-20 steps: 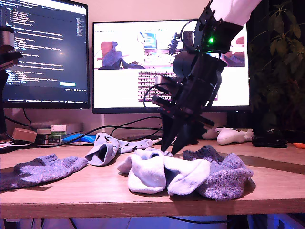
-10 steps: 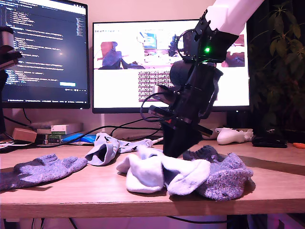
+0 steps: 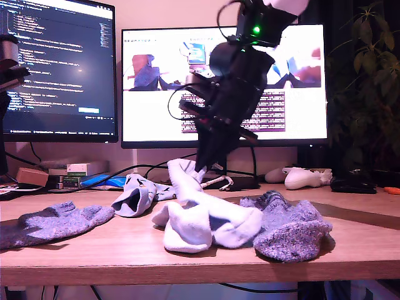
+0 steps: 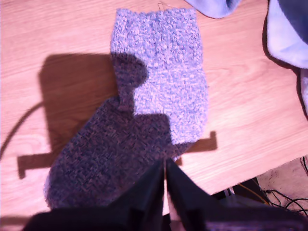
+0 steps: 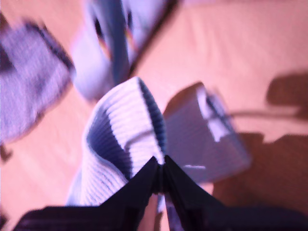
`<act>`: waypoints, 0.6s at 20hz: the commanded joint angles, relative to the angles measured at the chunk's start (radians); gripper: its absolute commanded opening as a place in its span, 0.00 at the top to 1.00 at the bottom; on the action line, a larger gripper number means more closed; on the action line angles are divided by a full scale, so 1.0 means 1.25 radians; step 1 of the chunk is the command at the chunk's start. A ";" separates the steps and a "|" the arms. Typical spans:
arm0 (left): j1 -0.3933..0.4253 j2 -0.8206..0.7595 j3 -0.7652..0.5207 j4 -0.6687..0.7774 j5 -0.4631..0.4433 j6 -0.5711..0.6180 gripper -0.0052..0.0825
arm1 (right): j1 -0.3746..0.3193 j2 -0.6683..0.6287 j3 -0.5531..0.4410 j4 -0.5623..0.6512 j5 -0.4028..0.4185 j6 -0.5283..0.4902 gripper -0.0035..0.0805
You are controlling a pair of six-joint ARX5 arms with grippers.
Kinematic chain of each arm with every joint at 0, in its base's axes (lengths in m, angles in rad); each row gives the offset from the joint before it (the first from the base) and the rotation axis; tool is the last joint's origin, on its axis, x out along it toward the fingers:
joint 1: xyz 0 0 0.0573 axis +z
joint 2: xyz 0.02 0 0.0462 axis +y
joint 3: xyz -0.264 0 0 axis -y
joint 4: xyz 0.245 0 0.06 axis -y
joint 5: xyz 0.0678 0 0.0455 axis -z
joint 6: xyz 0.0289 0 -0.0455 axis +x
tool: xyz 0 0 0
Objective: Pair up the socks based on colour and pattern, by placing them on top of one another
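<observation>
Right now my second gripper (image 5: 161, 169) pinches the ribbed cuff of a white sock (image 5: 122, 130), its jaws pressed together on the fabric. In the exterior view that cuff hangs above the tabletop (image 3: 125, 250) while the rest of the sock trails down into a pale heap near the middle. A second white sock (image 5: 207, 132) lies just beside it, so I count two white ones.

My first gripper (image 4: 165, 179) has its jaws pressed together with nothing between them. It hovers over a grey-lavender sock (image 4: 159, 96) that lies flat at the exterior view's left, well apart from the heap. The other grey-lavender sock (image 3: 290, 228) is bunched at the exterior view's right, touching the white heap, which hides part of it — two of this kind.

Between the flat grey sock and the heap sits a light blue printed sock (image 3: 137, 195), its opening gaping toward the camera. More printed fabric shows behind the white cuff; whether that is another sock I cannot tell.

Behind the socks stand two monitors, a dark code screen (image 3: 59, 62) and a brighter one (image 3: 156, 81) — the arm blocks much of the latter. A white game controller (image 3: 303, 178), black cables (image 3: 169, 164), small stacked boxes (image 3: 78, 170) and a houseplant (image 3: 369, 75) fill the background.
</observation>
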 commanded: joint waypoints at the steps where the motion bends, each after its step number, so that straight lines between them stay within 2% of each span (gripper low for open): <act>1: 0.003 -0.006 -0.012 0.002 0.003 -0.001 0.97 | 0.003 0.017 -0.006 0.005 0.047 -0.008 0.97; 6: 0.003 -0.006 -0.012 0.002 0.004 -0.002 0.97 | 0.001 0.023 -0.006 -0.001 0.089 -0.023 0.95; 10: 0.003 -0.006 -0.012 0.000 0.004 -0.002 0.97 | 0.002 0.023 -0.006 0.008 0.099 -0.023 0.66; 12: 0.003 -0.006 -0.012 0.000 0.012 -0.002 0.97 | 0.003 0.023 -0.006 -0.010 0.099 -0.022 0.64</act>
